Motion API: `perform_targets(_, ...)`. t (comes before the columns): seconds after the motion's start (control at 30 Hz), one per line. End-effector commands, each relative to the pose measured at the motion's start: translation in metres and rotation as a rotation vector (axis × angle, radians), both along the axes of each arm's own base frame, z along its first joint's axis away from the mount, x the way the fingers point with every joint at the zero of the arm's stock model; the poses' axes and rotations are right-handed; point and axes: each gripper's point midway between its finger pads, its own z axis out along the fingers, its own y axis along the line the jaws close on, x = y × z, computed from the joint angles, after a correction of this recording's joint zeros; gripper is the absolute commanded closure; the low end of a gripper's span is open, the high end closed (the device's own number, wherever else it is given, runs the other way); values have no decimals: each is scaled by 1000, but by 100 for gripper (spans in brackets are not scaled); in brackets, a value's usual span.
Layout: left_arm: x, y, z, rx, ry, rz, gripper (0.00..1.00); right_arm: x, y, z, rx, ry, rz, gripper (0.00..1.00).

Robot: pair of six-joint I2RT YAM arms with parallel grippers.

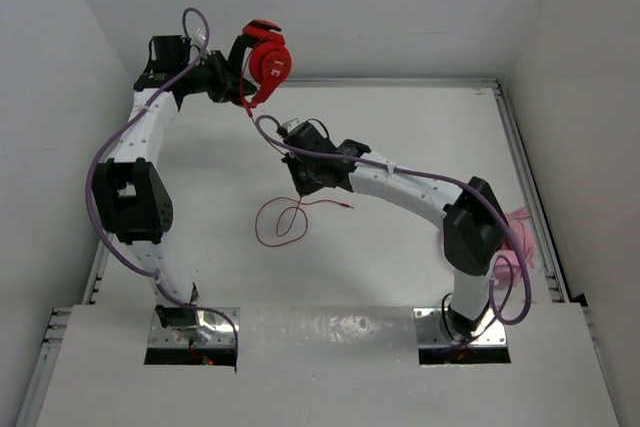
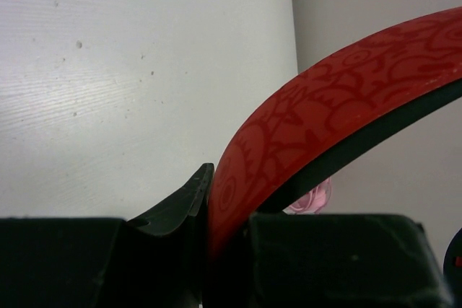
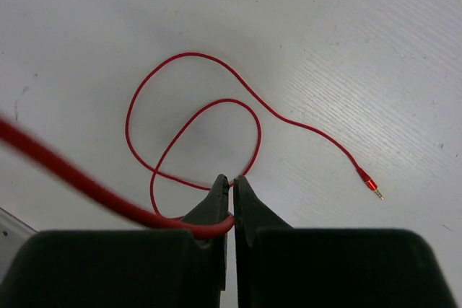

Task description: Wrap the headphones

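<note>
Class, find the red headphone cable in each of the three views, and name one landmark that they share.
Top external: red cable loops on the table at centre, beside the right pincer.
Left wrist: absent; only the red headband in the left pincer.
Right wrist: loops at centre, pinched between the pincer fingers.
Shared landmark, top and right wrist: its jack plug.

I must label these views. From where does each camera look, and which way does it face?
Top external: above and behind the arms, facing down at the table; both arms show, left gripper holding the headphones.
Left wrist: on the left arm, facing across the table; its fingers clamp the headband.
Right wrist: on the right arm, facing down; right gripper pinches the cable.
Shared: top and right wrist both show the cable's loop and plug.
</note>
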Motion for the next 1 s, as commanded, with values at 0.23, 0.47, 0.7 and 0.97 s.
perform_targets(0.23, -26, -13, 81, -15, -285, -177, 100, 46, -39, 38, 202, -92, -128, 100)
perform_targets(0.47, -47, -10, 67, 296, -464, -362, 100, 105, -72, 57, 234, -131, -146, 100)
perform_targets(0.7, -72, -23, 18, 567, -477, -583, 100, 154, -73, 83, 233, -159, -105, 100)
perform_targets(0.97, -94, -16, -56, 910, -378, -852, 100, 188, -97, 147, 275, -270, -94, 100)
